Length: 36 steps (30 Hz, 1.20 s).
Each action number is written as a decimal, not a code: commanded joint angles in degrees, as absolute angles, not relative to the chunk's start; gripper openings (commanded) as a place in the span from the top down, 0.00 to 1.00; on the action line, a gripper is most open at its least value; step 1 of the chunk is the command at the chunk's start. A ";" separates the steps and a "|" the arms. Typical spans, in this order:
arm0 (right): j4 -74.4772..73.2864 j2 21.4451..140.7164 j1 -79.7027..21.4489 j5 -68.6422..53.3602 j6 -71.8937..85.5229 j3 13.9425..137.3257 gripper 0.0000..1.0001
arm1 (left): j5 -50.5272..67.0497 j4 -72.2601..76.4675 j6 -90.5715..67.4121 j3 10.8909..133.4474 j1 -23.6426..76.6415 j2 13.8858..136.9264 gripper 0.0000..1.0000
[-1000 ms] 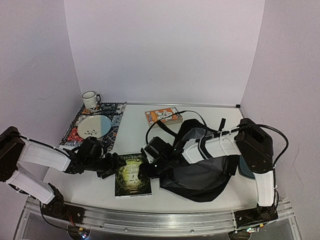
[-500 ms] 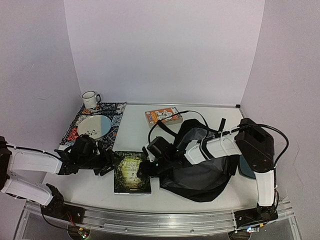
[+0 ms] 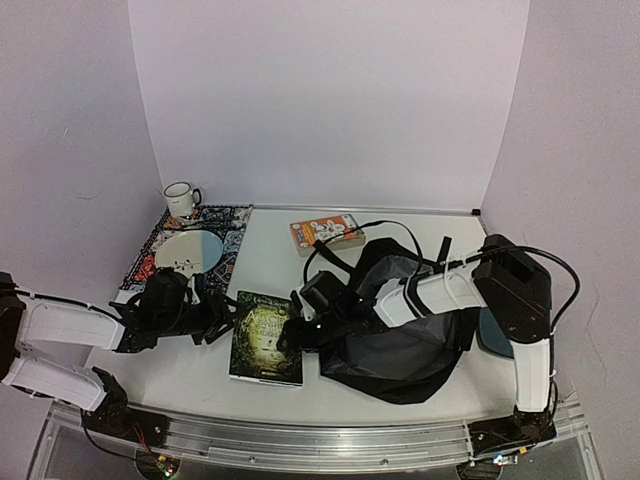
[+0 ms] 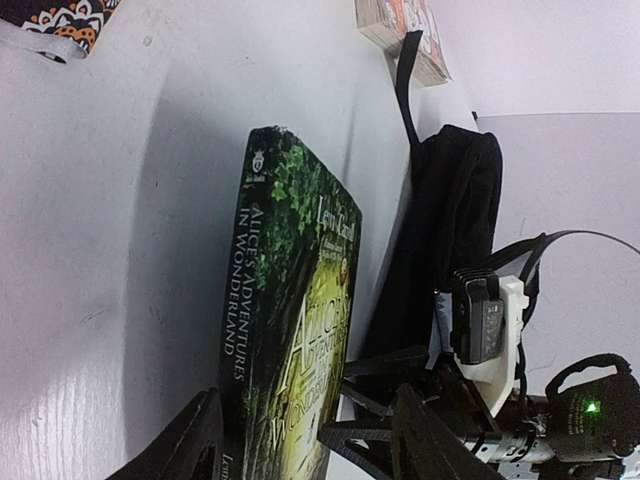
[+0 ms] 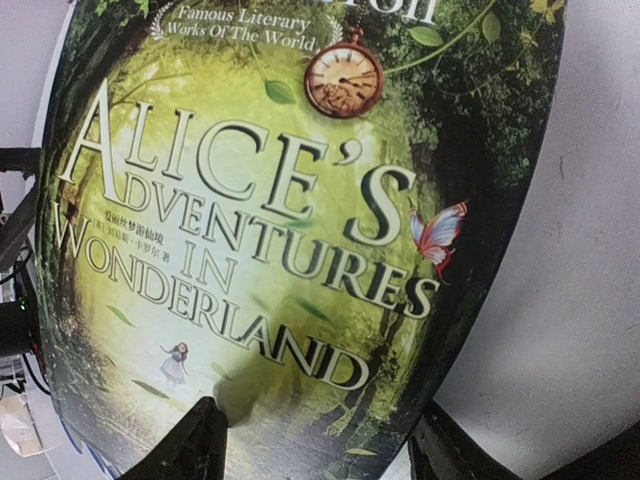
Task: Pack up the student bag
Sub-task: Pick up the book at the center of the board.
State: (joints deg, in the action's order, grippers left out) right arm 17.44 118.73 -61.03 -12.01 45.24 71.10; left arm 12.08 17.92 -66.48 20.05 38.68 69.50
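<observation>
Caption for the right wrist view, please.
Open right hand close over the Alice in Wonderland book on the table.

Both my arms are built alike, with glossy white shells over the long links and chunky matte black housings at the joints. The left arm (image 3: 70,322) ends in the black left gripper (image 3: 222,320), whose fingers (image 4: 200,445) are angular, wedge-shaped plastic. The right arm (image 3: 440,292) has a big rounded black joint block with a thin black cable (image 3: 576,288) arcing off it. The right gripper (image 3: 295,335) carries a white bracket (image 4: 495,330) around a ribbed black module, and a green light (image 4: 591,406) glows on the dark casing behind it. Both bases are bolted to a ribbed aluminium rail (image 3: 300,440), each with small coloured base lights (image 3: 497,459) beside it.
</observation>
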 commanded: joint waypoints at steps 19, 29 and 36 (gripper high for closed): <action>31.53 118.15 -60.83 -20.61 45.95 66.07 0.39 | 30.93 37.43 -66.45 28.31 49.38 78.49 0.42; 34.31 117.17 -59.94 -20.34 46.82 64.16 0.39 | 31.55 38.60 -67.15 28.03 49.63 80.73 0.54; 36.31 117.66 -59.63 -21.57 46.23 64.16 0.39 | 33.29 38.85 -66.27 27.35 49.76 85.82 0.49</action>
